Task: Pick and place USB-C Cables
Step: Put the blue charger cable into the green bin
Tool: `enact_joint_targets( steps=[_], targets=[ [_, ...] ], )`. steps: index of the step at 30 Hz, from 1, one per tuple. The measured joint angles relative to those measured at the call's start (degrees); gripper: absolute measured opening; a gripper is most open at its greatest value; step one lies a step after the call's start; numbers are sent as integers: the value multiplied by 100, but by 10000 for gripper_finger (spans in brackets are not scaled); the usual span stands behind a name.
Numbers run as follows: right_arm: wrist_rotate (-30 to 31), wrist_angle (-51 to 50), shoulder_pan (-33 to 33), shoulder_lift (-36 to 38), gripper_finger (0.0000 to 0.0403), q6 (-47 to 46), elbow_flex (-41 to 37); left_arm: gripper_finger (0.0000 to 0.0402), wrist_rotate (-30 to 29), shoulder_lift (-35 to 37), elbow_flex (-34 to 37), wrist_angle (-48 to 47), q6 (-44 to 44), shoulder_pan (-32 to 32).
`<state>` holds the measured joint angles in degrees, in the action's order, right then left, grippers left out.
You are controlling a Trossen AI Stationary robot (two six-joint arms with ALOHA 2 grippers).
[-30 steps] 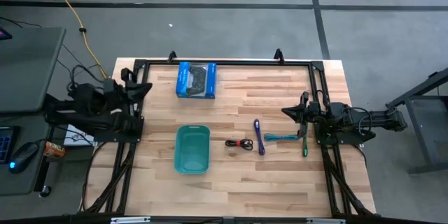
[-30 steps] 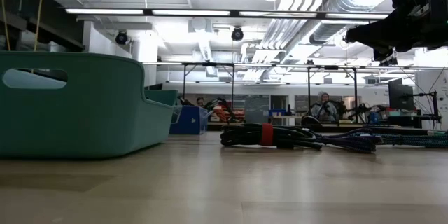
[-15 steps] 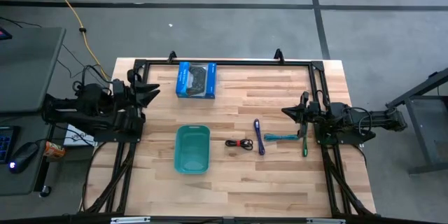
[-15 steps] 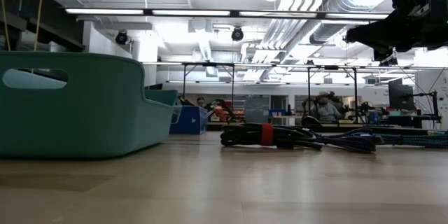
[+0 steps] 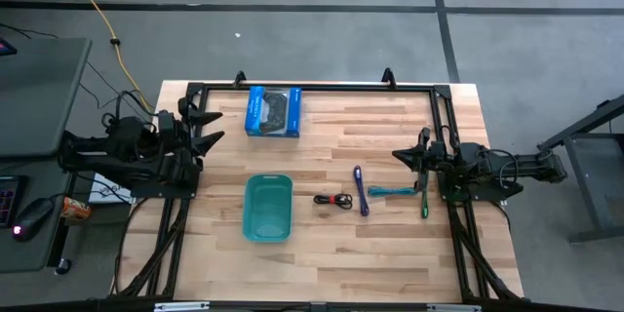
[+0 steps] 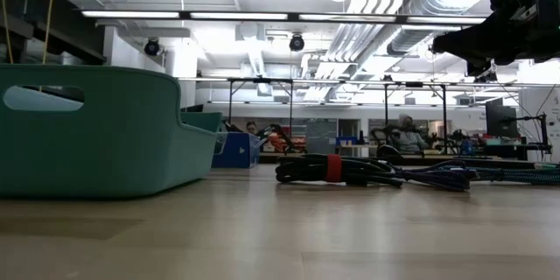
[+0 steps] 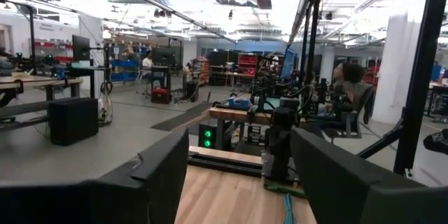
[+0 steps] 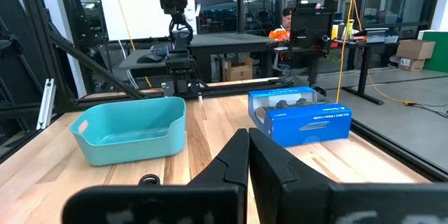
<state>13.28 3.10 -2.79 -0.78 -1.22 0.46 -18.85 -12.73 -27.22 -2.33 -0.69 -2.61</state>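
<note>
1. Your right gripper (image 5: 398,155), fingers pressed together on nothing, sits nearest the 4 USB-C Cables (image 5: 375,194), just beside the green cable (image 5: 425,201), whose long axis runs toward you
2. The teal bin (image 5: 268,226) lies farther left
3. Your left gripper (image 5: 216,124), fingers spread, hangs well apart

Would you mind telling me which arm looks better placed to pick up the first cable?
Probably the right. Its tool sits just beside the green cable and blue-teal cable, while the left tool waits at the table's far left edge, beyond the teal bin.
</note>
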Motion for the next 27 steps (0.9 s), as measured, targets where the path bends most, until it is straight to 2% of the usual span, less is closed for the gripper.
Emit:
enact_joint_targets(
  steps=[6,10,14,20,27],
  targets=[
    [0,-1,0,-2,0,1,-1,233,28,-112,0,-3,48,0],
    [1,2,0,-1,0,1,-1,234,48,-486,0,17,238,0],
    [2,0,0,-2,0,1,-1,232,338,-1307,0,343,356,3],
    [1,2,0,-2,0,1,0,234,689,-2692,0,1429,310,3],
    [2,2,0,1,0,1,1,232,1000,-3882,0,2815,219,2]
  ],
)
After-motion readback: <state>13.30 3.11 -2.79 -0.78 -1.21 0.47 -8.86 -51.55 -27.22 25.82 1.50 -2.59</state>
